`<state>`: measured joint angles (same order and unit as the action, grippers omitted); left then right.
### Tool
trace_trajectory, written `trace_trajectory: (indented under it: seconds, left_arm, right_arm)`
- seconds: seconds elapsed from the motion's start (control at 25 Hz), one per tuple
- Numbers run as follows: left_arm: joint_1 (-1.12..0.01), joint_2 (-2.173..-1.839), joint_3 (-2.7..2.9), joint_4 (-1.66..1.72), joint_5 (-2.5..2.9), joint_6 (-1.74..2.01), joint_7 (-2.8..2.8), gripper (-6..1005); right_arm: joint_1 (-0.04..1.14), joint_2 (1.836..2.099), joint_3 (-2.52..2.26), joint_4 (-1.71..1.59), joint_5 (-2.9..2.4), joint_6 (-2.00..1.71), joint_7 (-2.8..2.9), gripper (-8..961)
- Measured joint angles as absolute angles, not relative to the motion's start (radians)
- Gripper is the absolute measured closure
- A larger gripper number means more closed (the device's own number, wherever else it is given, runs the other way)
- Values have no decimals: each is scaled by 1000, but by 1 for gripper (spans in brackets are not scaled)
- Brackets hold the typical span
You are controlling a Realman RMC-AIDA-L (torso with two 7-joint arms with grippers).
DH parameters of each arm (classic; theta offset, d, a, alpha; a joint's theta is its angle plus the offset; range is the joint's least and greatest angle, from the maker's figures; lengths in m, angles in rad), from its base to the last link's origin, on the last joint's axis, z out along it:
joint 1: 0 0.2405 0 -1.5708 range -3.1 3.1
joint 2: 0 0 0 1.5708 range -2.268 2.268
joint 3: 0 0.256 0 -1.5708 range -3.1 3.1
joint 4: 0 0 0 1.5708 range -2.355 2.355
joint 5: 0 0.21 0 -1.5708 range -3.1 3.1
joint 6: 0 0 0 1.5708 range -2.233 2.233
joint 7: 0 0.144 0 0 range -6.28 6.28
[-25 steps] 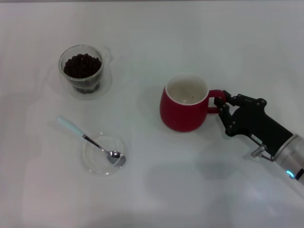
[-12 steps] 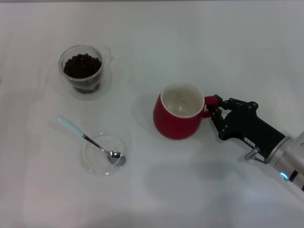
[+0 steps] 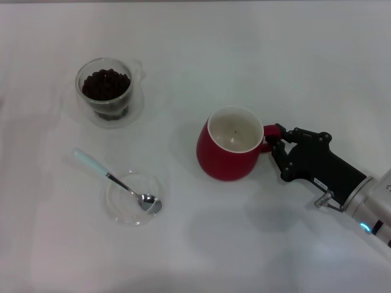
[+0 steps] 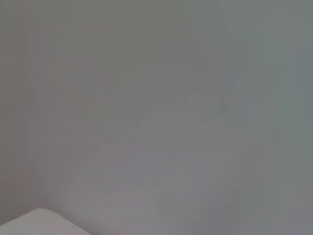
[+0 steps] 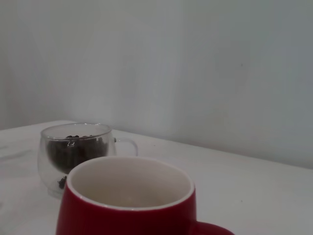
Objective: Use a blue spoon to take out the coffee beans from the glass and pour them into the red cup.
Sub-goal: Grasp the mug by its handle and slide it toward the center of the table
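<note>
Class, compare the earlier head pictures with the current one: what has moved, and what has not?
The right hand, gripping the handle of the red cup, has slid the cup toward the robot's left. The glass of beans, the spoon and the dish stayed put.

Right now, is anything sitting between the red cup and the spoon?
No. In the head view, only bare white table lies between the red cup and the blue spoon.

Open table [image 3: 293, 55] lies between the glass [image 3: 105, 91] and the red cup [image 3: 230, 152].
</note>
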<state>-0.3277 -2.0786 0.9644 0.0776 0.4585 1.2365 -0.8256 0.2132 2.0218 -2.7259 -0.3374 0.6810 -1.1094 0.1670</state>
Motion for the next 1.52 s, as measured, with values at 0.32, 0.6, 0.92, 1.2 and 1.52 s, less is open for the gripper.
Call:
trace_trajectory:
  seconds: [0.32,0.6,0.92,1.2,1.52]
  left_arm:
    - [-324,-2079,965,75,459,1236,-843,138]
    - [-321,-2079,965,80,455,1236,-843,137]
    - [-318,-2079,959,82,451,1236,-843,137]
    - [-323,-2078,959,84,451,1236,-844,137]
    - [-324,-2075,959,85,451,1236,-848,137]
  right_arm:
    - [209,2021,-2734,-337,679,-1120,170,748]
    - [204,2020,-2734,-344,679,-1146,171,706]
    - [197,2019,-2731,-345,683,-1154,172,601]
    - [173,2017,-2734,-346,686,-1189,173,333]
    - [138,2017,-2736,-337,681,-1207,230,127]
